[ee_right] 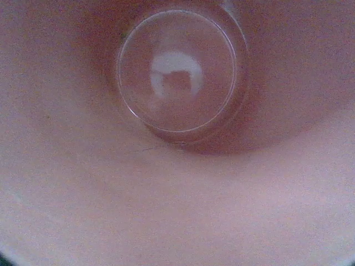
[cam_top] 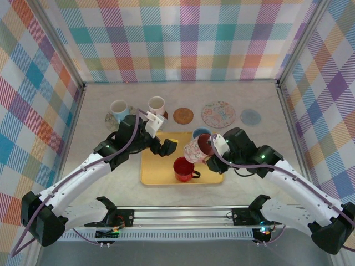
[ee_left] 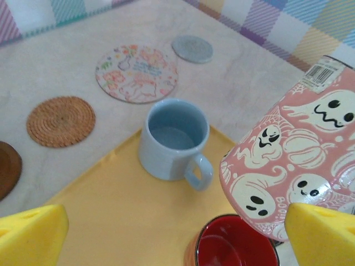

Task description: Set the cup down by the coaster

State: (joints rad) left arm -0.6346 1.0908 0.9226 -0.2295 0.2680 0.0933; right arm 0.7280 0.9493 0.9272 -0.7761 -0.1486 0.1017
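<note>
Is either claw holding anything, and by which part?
The right claw grips the pink ghost cup by its open rim, tilted over the tray. The left claw is open and holds nothing.

The tall ceramic cup (ee_left: 294, 166) is pink, printed with white ghosts and pumpkins. The flat plastic tray (ee_left: 127, 210) is yellow. One handled mug (ee_left: 172, 138) is pale blue, another (ee_left: 236, 246) red. The large round coaster (ee_left: 137, 73) bears pink-and-orange flowers; the woven rattan coaster (ee_left: 61, 121) is tan.

Cut-off and blurred bits.
Pink ghost cup (ee_left: 294, 160) runs off right edge; red cup (ee_left: 233, 249) clipped at bottom; brown coaster (ee_left: 6, 169) cut at left; right wrist view: cup interior, blurred.
</note>
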